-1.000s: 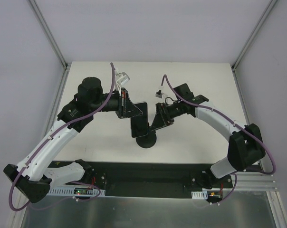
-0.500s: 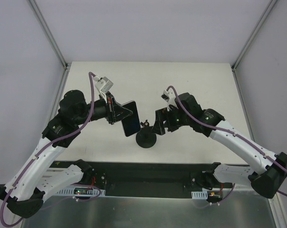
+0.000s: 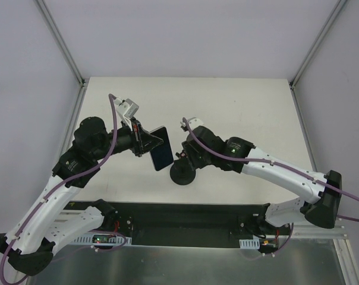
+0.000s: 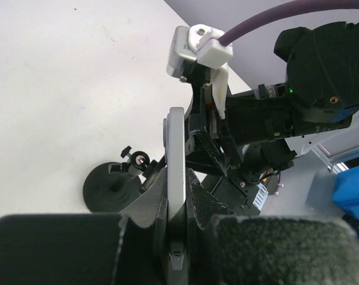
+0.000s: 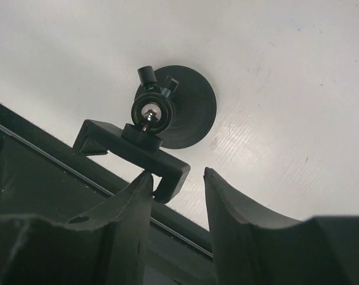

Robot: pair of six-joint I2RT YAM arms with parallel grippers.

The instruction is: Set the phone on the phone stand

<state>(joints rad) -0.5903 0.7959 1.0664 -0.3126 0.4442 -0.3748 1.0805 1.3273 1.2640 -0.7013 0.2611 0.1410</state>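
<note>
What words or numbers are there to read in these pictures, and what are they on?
None can be read in any view.
Yellow sticker low by the left arm: too small to read.
Phone: dark screen, no writing shows.
Phone stand: plain black, no writing shows.

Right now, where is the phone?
In the top view the phone is left of centre, held by the left fingers, just left of the phone stand.
</note>
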